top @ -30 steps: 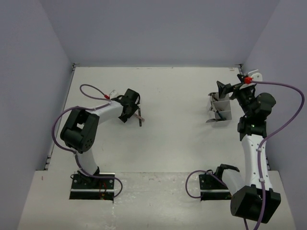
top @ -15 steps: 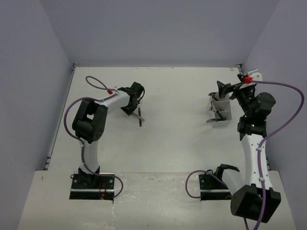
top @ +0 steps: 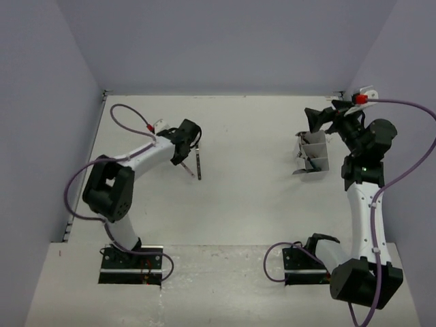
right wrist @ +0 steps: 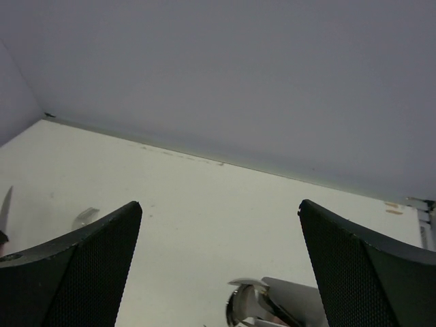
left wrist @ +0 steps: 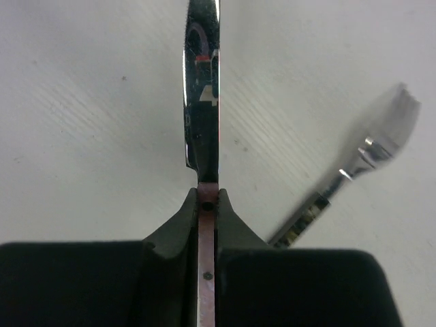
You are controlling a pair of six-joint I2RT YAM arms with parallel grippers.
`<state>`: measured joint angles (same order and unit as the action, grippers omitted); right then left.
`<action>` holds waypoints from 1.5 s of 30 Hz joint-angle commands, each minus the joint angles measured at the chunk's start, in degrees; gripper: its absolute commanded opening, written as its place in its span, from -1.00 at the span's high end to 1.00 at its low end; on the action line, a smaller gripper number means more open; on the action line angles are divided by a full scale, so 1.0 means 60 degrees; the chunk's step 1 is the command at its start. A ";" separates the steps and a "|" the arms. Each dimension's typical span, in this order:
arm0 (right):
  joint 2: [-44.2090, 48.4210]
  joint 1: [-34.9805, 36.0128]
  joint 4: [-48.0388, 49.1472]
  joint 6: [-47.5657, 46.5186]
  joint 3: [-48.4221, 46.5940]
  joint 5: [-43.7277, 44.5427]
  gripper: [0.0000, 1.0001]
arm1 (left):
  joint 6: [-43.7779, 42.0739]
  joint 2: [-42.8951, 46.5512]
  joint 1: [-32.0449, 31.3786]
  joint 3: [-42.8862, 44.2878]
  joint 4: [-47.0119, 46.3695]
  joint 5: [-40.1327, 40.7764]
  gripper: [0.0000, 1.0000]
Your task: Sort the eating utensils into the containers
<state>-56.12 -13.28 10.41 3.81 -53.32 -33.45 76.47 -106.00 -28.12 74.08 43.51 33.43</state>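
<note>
My left gripper (left wrist: 208, 194) is shut on a pink-handled utensil (left wrist: 204, 88). Its shiny metal head sticks out ahead of the fingertips, seen on its flat side, just above the table. A second utensil, a fork with a dark patterned handle (left wrist: 354, 167), lies flat on the table to its right, apart from the fingers. From above, the left gripper (top: 185, 142) is at the table's left back, with the dark-handled fork (top: 197, 167) beside it. The white-grey containers (top: 315, 158) stand at the right with utensils inside. My right gripper (top: 317, 120) hangs open and empty above and behind them.
In the right wrist view a container rim (right wrist: 300, 296) and a spoon bowl (right wrist: 246, 303) show at the bottom edge, below the open fingers (right wrist: 88, 252). Lilac walls enclose the table (top: 259, 204) on three sides. Cables loop from both arms.
My left gripper has closed on the pink-handled utensil, and the arm shifted slightly. The right gripper has moved a little toward the back wall, still open.
</note>
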 commanded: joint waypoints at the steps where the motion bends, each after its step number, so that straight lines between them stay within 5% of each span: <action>1: -0.0446 0.0337 -0.0811 0.2257 -0.0956 -0.0607 -0.98 | -0.2978 0.3022 -0.0615 -0.0962 -0.2875 0.1038 1.00; 3: -0.0680 0.0848 -0.1104 0.2382 -0.1308 -0.0912 -0.98 | -0.4505 0.4067 -0.0908 -0.1752 -0.4664 0.0438 1.00; 5: -0.0915 0.1767 -0.1702 0.2104 -0.1658 -0.0667 -0.98 | -0.6924 0.5707 -0.1142 -0.3289 -0.8974 -0.1494 1.00; 6: -0.1003 0.2064 -0.1997 0.2046 -0.1747 -0.0520 -0.98 | -0.7988 0.6191 -0.1173 -0.4324 -0.9908 -0.2964 1.00; 8: -0.1296 0.2547 -0.2249 0.2439 -0.1894 -0.0620 -0.98 | -0.8728 0.7277 -0.1289 -0.4890 -1.0955 -0.3869 1.00; 17: -0.1692 0.5638 -0.2498 0.2162 -0.1953 -0.0418 -0.98 | -0.9668 0.8100 -0.1480 -0.4789 -1.1059 -0.6581 1.00; 31: -0.2584 0.8613 -0.1297 0.1532 -0.2039 0.1327 -0.86 | -0.8365 0.8174 -0.1627 -0.4789 -1.1236 -0.5733 1.00; 36: -0.3376 0.8907 -0.1093 0.1547 -0.2685 0.1766 -0.39 | -0.8145 0.8393 -0.1642 -0.4847 -1.1235 -0.5703 1.00; 40: -0.3931 0.9010 -0.1003 0.1561 -0.3167 0.2045 -0.21 | -0.8013 0.8627 -0.1656 -0.5008 -1.1265 -0.5762 1.00; 45: -0.4226 0.9112 -0.0768 0.1665 -0.3388 0.1870 0.32 | -0.8028 0.8701 -0.1656 -0.5052 -1.1016 -0.5762 1.00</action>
<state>-80.64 41.43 2.15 14.22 -70.43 -23.97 27.44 -55.09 -37.56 43.90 -20.32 -0.19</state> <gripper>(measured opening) 0.376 0.040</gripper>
